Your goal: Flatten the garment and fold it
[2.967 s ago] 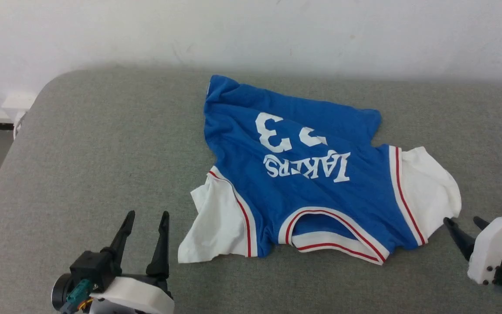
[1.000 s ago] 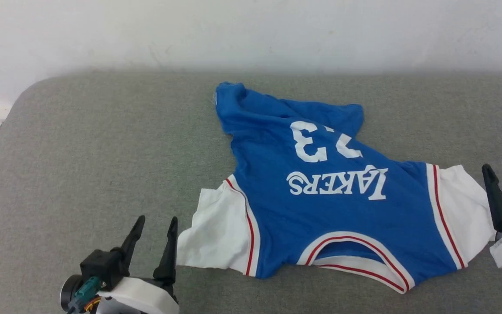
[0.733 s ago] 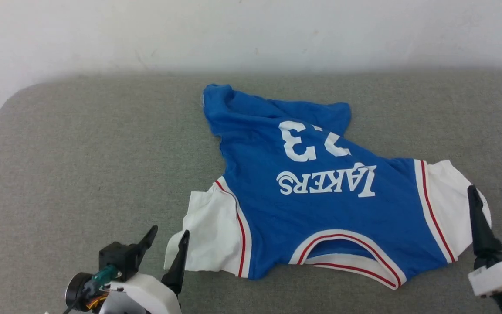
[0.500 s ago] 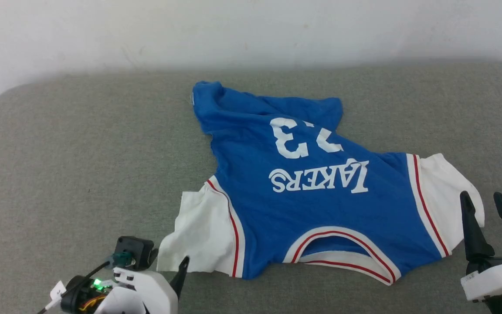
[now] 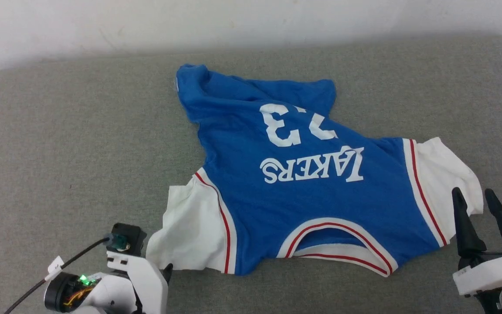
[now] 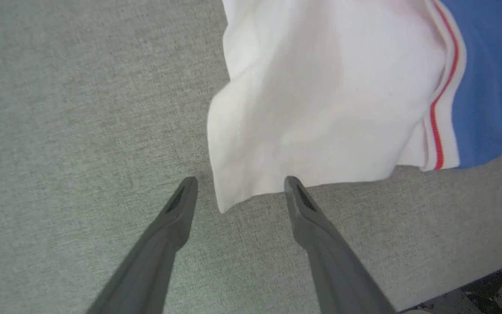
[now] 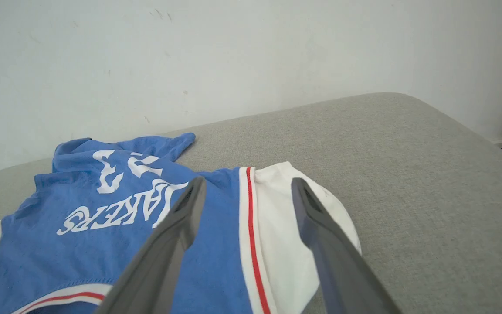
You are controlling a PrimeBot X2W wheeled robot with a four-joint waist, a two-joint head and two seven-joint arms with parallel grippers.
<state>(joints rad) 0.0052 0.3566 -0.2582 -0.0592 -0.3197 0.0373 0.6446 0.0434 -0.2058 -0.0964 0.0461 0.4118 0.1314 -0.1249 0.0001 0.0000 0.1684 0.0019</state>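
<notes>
Lying rumpled on the grey bench [image 5: 81, 152], the garment [image 5: 303, 196] shows its print upside down, collar nearest the robot. The left pincer [image 6: 241, 181] is spread wide around the corner of the left sleeve [image 6: 320, 96], maybe touching it. The right pincer [image 5: 472, 194] is spread wide too, held well above the outer edge of the right sleeve [image 5: 442, 174].
</notes>
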